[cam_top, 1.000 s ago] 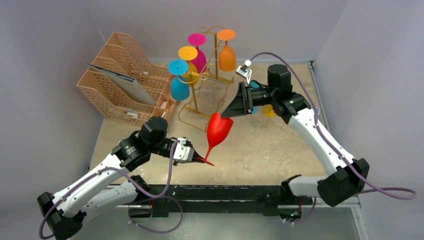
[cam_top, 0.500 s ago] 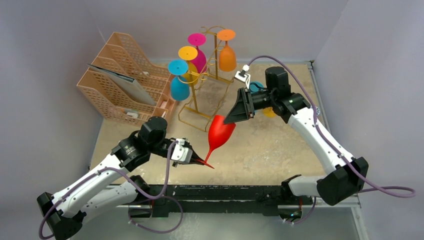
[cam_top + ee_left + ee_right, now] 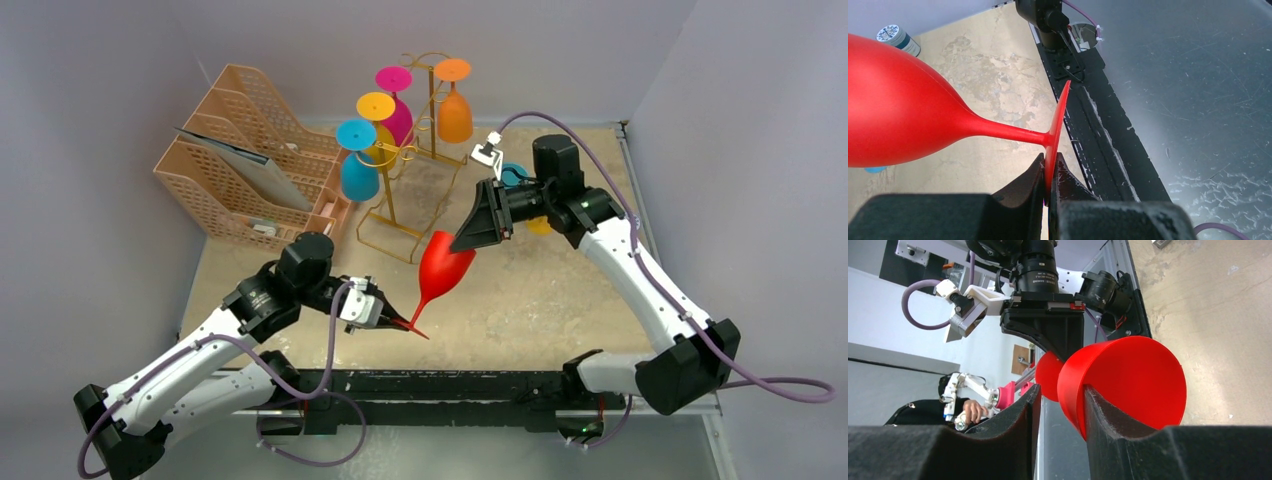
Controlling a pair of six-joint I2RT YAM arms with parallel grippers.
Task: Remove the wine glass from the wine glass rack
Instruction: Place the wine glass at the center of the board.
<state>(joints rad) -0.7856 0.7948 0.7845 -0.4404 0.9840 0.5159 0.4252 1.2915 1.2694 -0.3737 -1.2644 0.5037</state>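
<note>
The red wine glass (image 3: 440, 268) hangs in the air off the gold wire wine glass rack (image 3: 391, 205), tilted, bowl up toward the right. My left gripper (image 3: 392, 320) is shut on the edge of its foot disc, seen in the left wrist view (image 3: 1050, 175) with the bowl (image 3: 898, 120) at the left. My right gripper (image 3: 463, 240) is at the bowl's rim. In the right wrist view (image 3: 1060, 395) its jaws straddle the rim of the bowl (image 3: 1133, 380): one finger inside, the other outside with a gap.
On the rack hang blue (image 3: 358, 172), yellow (image 3: 377, 108), magenta (image 3: 398, 118) and orange (image 3: 455, 115) glasses. A peach lattice file organizer (image 3: 250, 160) stands at the back left. Small teal (image 3: 512, 170) and yellow (image 3: 540, 224) things lie behind my right arm.
The red glass and my right gripper have shifted slightly toward the front. My left gripper keeps hold of the foot and has barely moved.
</note>
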